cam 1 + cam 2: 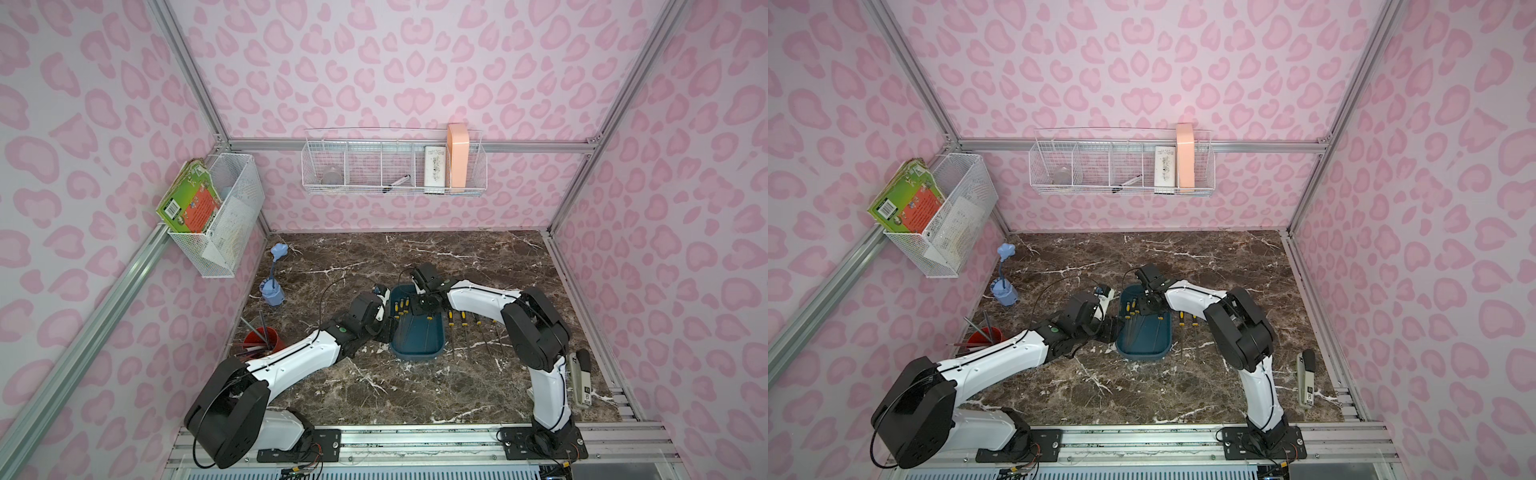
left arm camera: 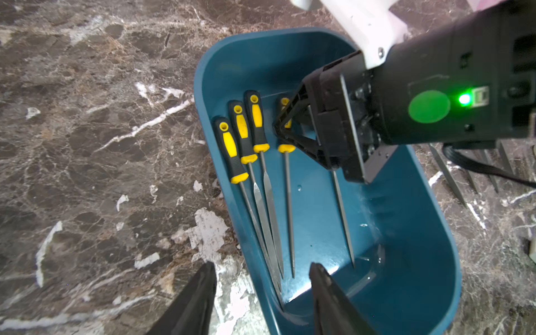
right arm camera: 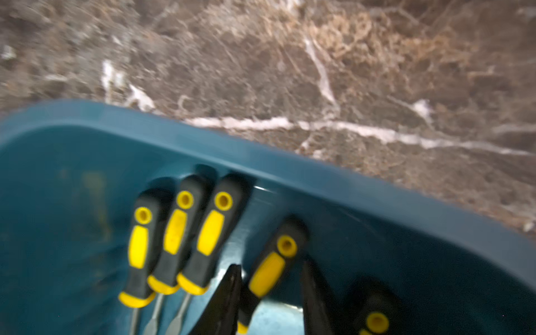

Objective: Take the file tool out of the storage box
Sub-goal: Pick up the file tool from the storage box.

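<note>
The storage box (image 1: 419, 347) is a shallow, dark teal tub with rounded corners and a smooth rim; it sits near the middle of the marble tabletop (image 1: 353, 257), between the two arms, its long sides running away from the robot's base. Five slim files with black-and-yellow handles lie on its floor, handles toward the far end and steel tips toward the robot; three files (image 2: 240, 136) lie side by side against the left wall; the file tool (image 3: 269, 272) lies alone just to their right; a fifth file (image 2: 343, 217) lies further right, its handle mostly hidden by the right wrist. More files (image 1: 462, 332) lie in a row on the tabletop just right of the box.

The right arm rises from its base, bends at a high elbow and reaches leftward over that row; the right gripper (image 3: 272, 264) points down into the far end of the box, its jaws apart on either side of the file tool's handle, one finger close against it and the other clear of it, so nothing is clamped. The left arm stretches diagonally from its base to the box's left long wall; the left gripper (image 2: 261, 272) has its jaws apart astride that wall, one finger (image 2: 203, 290) over the tabletop, the other inside the box, neither pressing on it.
</note>
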Controlling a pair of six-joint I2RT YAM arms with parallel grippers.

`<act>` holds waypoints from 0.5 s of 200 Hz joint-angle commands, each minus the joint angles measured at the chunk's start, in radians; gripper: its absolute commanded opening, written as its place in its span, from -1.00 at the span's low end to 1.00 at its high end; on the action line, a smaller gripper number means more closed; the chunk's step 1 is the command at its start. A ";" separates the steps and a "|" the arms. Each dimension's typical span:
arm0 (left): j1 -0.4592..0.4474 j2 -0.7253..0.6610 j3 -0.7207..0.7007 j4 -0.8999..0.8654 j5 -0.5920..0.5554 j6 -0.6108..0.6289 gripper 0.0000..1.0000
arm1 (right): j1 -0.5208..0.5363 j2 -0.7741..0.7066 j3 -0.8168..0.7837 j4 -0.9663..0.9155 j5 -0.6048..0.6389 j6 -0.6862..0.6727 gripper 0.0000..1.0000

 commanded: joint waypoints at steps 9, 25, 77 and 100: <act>0.001 0.014 0.013 0.001 0.013 0.019 0.13 | 0.037 0.031 0.044 -0.137 0.123 0.011 -0.34; 0.001 0.010 0.012 0.007 0.016 0.018 0.13 | 0.033 0.041 0.041 -0.127 0.094 0.007 -0.41; 0.001 -0.020 0.001 0.003 0.023 0.013 0.14 | 0.021 0.060 0.029 -0.111 0.077 0.018 -0.45; 0.001 -0.031 -0.003 0.000 0.029 0.009 0.14 | 0.024 0.049 0.005 -0.079 0.075 0.022 -0.65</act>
